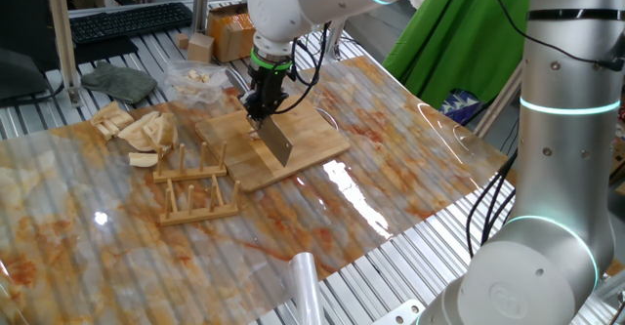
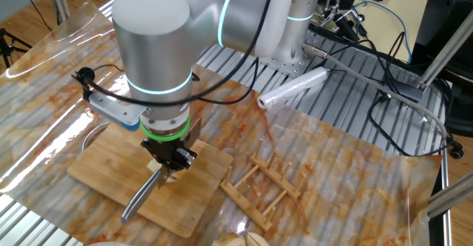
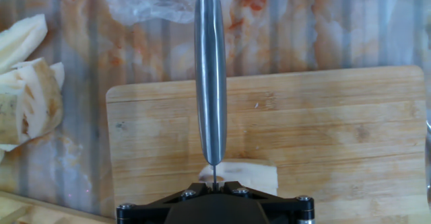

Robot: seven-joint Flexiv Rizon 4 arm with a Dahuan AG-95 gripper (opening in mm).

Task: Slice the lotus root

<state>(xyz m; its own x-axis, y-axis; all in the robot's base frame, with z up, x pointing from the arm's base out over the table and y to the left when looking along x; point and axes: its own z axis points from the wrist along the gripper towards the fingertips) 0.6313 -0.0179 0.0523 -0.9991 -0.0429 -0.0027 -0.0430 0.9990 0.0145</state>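
My gripper (image 1: pixel 264 102) is shut on a steel knife (image 1: pixel 278 142) and holds it over the bamboo cutting board (image 1: pixel 312 135). In the hand view the knife's handle (image 3: pixel 210 76) points away from me, and its thin blade edge comes down between my fingertips (image 3: pixel 195 190). The lotus root (image 3: pixel 246 175), a small cream-beige chunk, lies on the board (image 3: pixel 337 130) right under the blade. In the other fixed view the gripper (image 2: pixel 171 163) stands low over the board (image 2: pixel 103 168), with the knife (image 2: pixel 140 198) sticking out toward the front. The blade looks to be touching the root.
A heap of tan wedge slices (image 1: pixel 142 125) lies left of the board, also in the hand view (image 3: pixel 27 83). A clear plastic bag (image 1: pixel 195 76) with pale chunks sits behind. A wooden rack (image 1: pixel 195 193) stands in front. A roll of film (image 2: pixel 292 91) lies near the arm's base.
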